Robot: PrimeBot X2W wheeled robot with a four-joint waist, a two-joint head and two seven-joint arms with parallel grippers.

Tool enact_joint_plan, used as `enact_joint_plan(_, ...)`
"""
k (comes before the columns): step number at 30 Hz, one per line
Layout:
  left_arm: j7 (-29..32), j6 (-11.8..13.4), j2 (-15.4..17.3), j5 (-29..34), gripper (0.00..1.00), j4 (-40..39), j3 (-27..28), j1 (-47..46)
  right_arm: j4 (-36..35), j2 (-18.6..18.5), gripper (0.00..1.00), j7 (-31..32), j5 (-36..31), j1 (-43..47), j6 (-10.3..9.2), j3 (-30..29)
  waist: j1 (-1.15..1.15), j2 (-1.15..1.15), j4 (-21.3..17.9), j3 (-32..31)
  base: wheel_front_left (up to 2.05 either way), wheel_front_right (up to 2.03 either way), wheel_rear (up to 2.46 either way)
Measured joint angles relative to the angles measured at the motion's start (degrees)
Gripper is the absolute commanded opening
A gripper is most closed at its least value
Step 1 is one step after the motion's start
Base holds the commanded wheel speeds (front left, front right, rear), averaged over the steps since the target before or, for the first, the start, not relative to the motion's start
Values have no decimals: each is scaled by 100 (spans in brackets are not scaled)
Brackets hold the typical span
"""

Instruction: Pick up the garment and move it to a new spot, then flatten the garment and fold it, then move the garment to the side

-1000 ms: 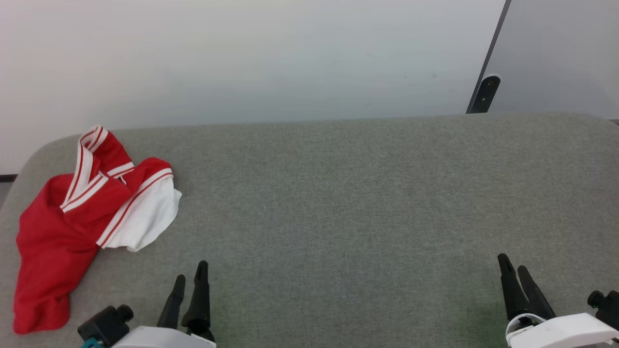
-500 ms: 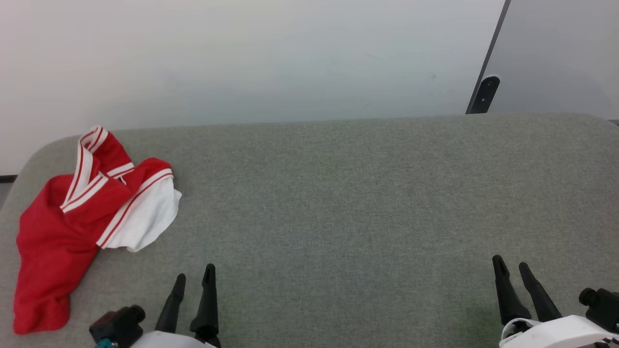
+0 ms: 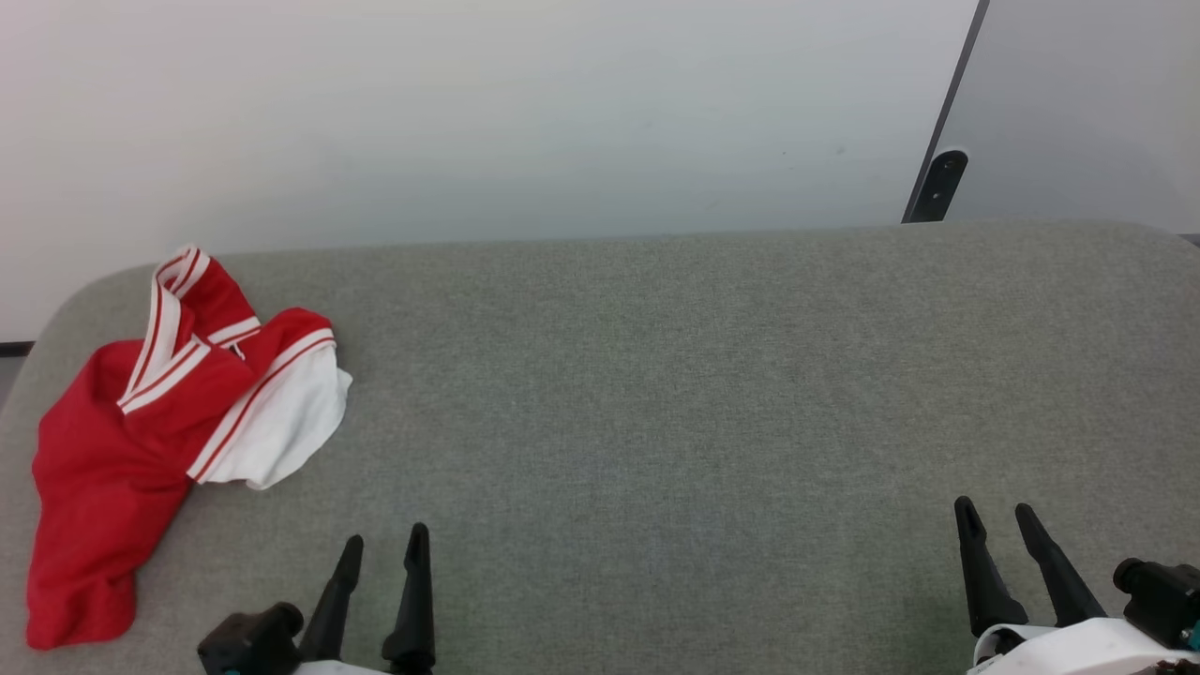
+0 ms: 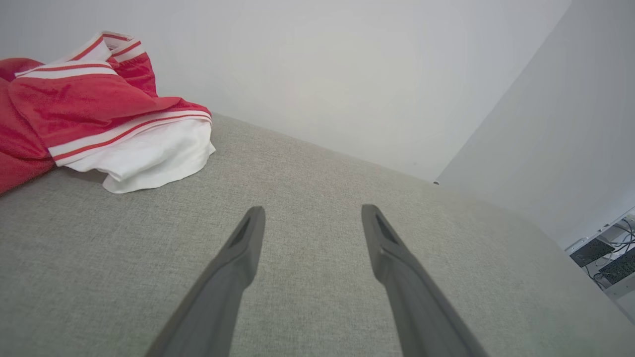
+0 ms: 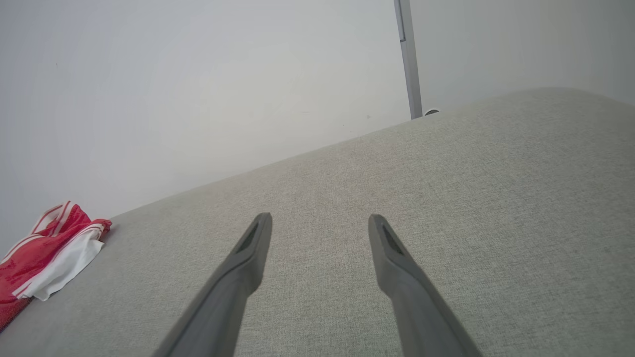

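Note:
The garment, a red jersey with a white sleeve and red-striped white trim, lies crumpled at the far left of the grey fabric surface. It appears at the upper left in the left wrist view and at the lower left edge in the right wrist view. My left gripper stands open at the bottom, to the right of and nearer than the garment, empty. My right gripper is open and empty at the lower right.
A pale wall rises behind the surface's far edge. A dark bracket with a thin dark post stands at the back right. The surface's corners are rounded at left and right. Cables and boxes show past its right edge.
Both grippers' fingers have turned to show a clear gap. The left gripper has drifted right and down in the view. The garment has not moved.

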Motion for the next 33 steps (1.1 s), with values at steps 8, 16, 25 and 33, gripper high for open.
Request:
enact_joint_plan(8,-105,25,2,394,100,-45,-41,20,-67,29,100,-109,-420,64,0,-74,0,0,-1,12,0,0,0)
enact_joint_plan(16,-207,42,-1,806,100,-59,-64,101,-100,73,100,-209,-829,119,0,-82,0,0,-9,25,0,0,0)
enact_joint_plan(25,-316,35,-23,1106,100,-105,-36,136,-141,132,100,-320,-1067,179,0,-93,0,0,-14,61,0,0,0)
enact_joint_plan(33,-402,33,-37,1391,100,-124,43,191,-141,152,100,-453,-1314,205,0,-105,0,0,-25,54,0,0,0)
